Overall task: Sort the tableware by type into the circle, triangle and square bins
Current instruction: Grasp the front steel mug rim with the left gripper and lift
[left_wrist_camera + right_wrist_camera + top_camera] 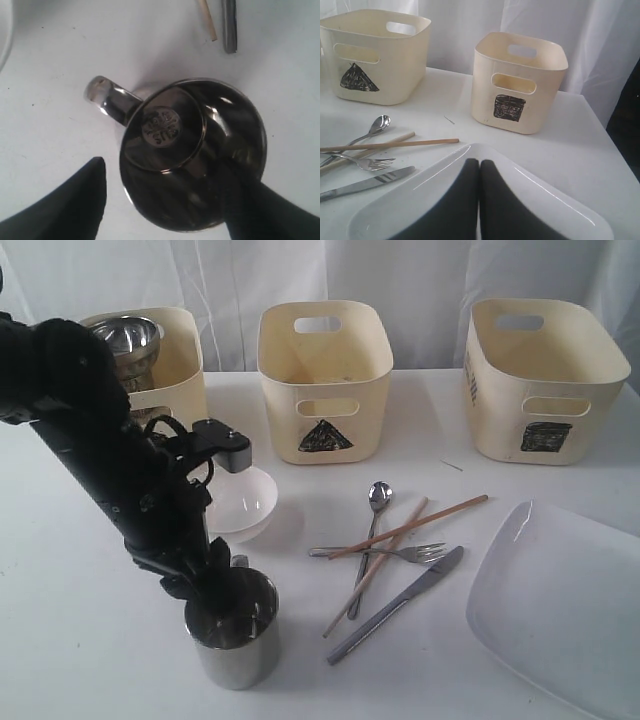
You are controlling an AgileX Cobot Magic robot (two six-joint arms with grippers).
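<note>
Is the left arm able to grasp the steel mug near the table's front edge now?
Probably yes: the left gripper hangs open right over the steel mug, with nothing between them.

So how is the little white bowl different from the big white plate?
The small white bowl is round and deep; the large white plate is shallow with rounded corners. The bowl is much smaller than the plate. The bowl lies left of the fork, the plate right of it. Both are white, shiny and outside the bins.

Left end effector (167,165) partly open
</note>
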